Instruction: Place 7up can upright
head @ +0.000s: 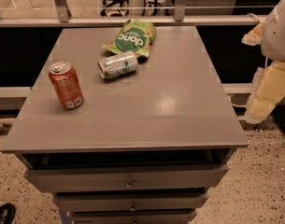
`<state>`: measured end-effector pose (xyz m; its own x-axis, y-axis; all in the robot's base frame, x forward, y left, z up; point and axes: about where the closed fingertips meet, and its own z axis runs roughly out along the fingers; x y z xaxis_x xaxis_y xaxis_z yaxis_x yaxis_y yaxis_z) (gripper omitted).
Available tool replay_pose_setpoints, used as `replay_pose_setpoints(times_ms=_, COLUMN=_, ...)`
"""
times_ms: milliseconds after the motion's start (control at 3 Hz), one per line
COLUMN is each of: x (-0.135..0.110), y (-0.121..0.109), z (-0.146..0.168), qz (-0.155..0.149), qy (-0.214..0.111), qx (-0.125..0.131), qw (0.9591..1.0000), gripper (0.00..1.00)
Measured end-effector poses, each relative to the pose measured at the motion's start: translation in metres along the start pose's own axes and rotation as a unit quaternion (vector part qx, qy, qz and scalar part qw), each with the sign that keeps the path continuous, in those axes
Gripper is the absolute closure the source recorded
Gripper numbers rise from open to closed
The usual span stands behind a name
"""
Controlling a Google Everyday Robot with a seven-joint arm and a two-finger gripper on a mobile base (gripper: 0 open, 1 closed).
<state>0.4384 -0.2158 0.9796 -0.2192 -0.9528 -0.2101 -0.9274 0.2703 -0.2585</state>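
On the left the orange can (66, 85) stands upright. Next, the 7up can (117, 65) lies on its side, long axis roughly left-right, just before the green snack bag (131, 37). My gripper (267, 90) hangs far right, beyond the table (179, 106); it is fully open.

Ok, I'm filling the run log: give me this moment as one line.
silvery-white aluminium 7up can: on its side, beside green crinkled snack bag | orange-red soda can: upright | gripper: right of grey table, away from cans
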Motion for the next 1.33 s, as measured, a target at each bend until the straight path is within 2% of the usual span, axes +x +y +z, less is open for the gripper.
replay_pose_setpoints(times_ms=333, x=0.0, y=0.0, z=0.0, qz=0.0, qy=0.0, qx=0.0, qw=1.0, gripper=0.0)
replay_pose_setpoints(times_ms=667, x=-0.041, y=-0.02, z=0.008, qz=-0.026, qy=-0.033, qx=0.013, qw=0.9991, gripper=0.0)
replay_pose_setpoints(times_ms=1000, x=-0.116, y=-0.049, z=0.037, qz=-0.049, qy=-0.098, qx=0.014, qw=0.9939, gripper=0.0)
replay_pose_setpoints(times_ms=1333, x=-0.159, y=-0.059, z=0.058, qz=-0.051, qy=-0.14, qx=0.005, qw=0.9888, gripper=0.0)
